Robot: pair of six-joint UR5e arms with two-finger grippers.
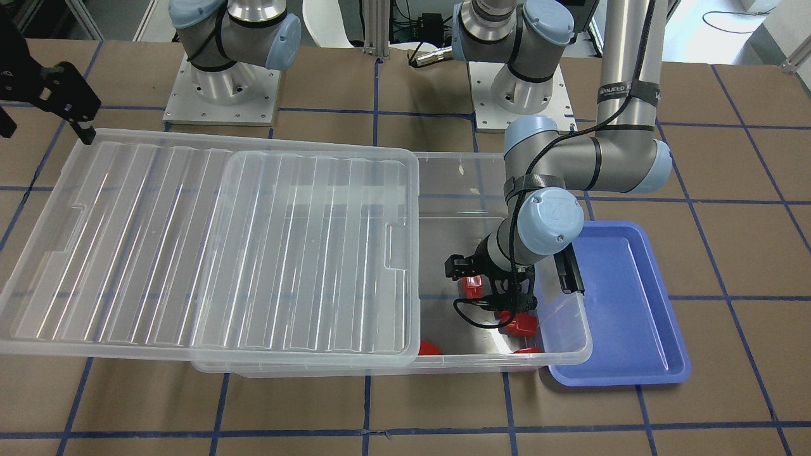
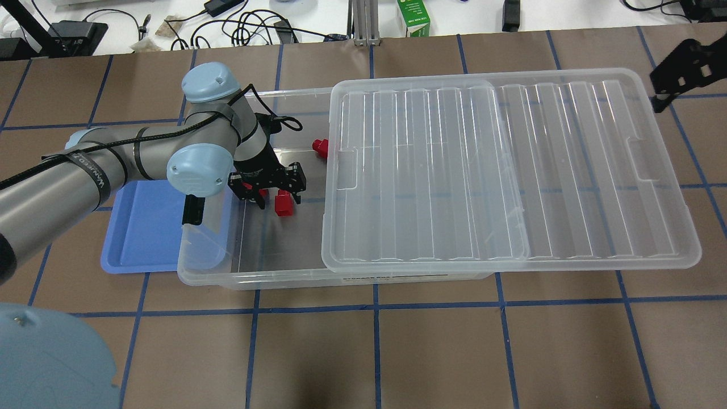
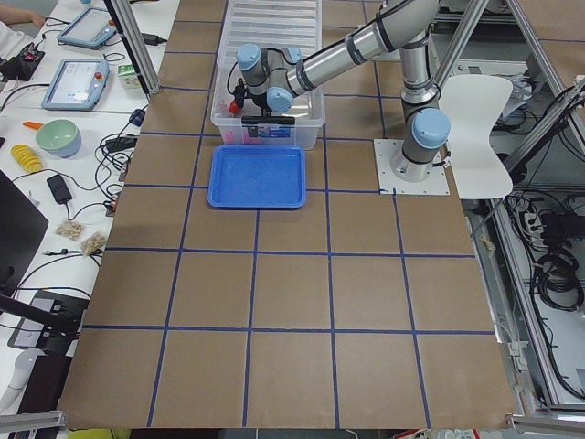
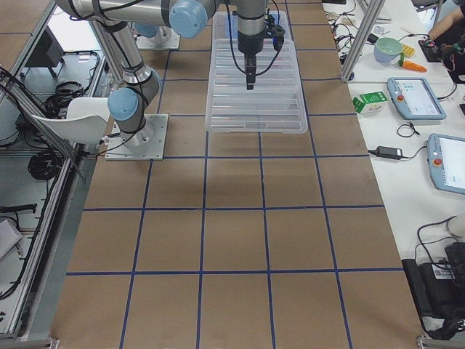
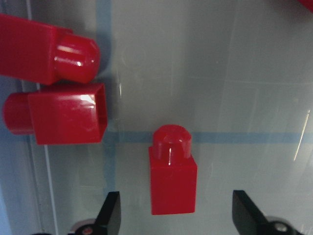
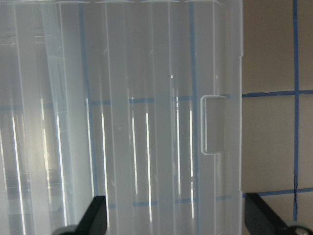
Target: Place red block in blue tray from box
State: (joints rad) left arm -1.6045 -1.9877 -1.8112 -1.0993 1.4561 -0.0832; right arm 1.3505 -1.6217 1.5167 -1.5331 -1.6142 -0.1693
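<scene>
The clear box lies across the table with its ribbed lid slid aside, so its left end is uncovered. Several red blocks lie on the box floor there. In the left wrist view one red block lies stub-up between the fingertips, with two more to its upper left. My left gripper is open, low inside the box, straddling that block. The blue tray sits empty against the box's left end. My right gripper is open and empty above the lid's far edge.
Another red block lies near the lid's edge at the back of the box. The box's walls surround my left gripper. The lid overhangs the box toward my right side. Cables and a green carton lie beyond the table.
</scene>
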